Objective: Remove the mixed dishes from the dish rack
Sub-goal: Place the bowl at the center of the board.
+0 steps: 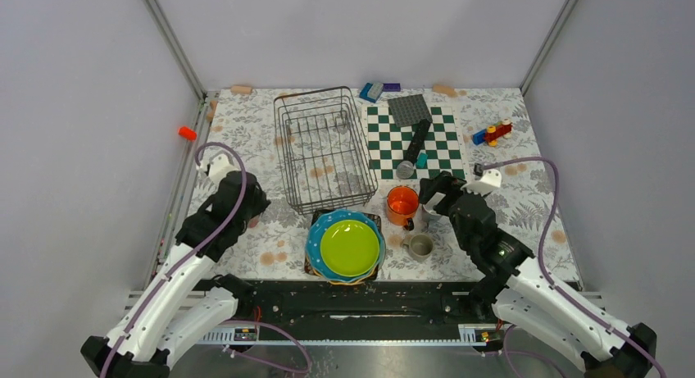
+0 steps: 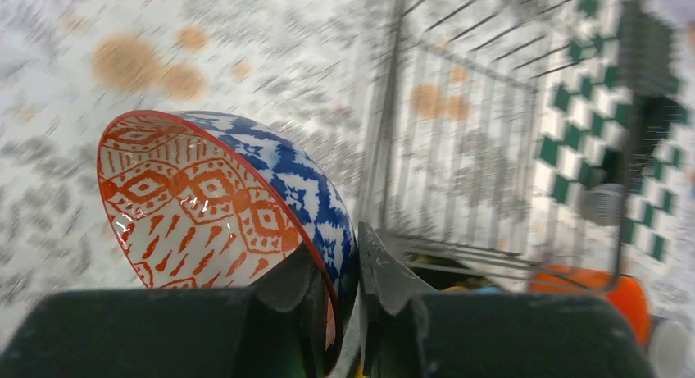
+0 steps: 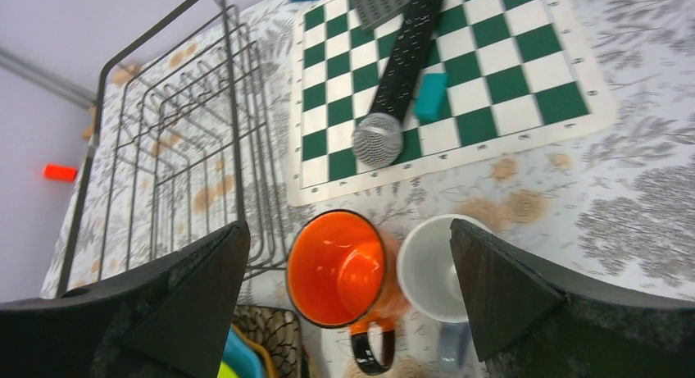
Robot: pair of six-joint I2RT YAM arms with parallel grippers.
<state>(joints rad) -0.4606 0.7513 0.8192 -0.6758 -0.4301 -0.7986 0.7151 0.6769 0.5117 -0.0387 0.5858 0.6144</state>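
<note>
Top external: floral tablecloth, grey walls

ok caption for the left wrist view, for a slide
Left pincer clamped on the rim of a blue-and-orange patterned bowl, with the wire dish rack just beyond.

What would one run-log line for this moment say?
left pincer: shut on bowl rim | right pincer: open over mug and cup | plates: stacked at rack's near end

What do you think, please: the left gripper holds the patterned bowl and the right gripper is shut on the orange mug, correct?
No: the right gripper is open above the orange mug, as the right wrist view shows. The left gripper does hold the patterned bowl.
</note>
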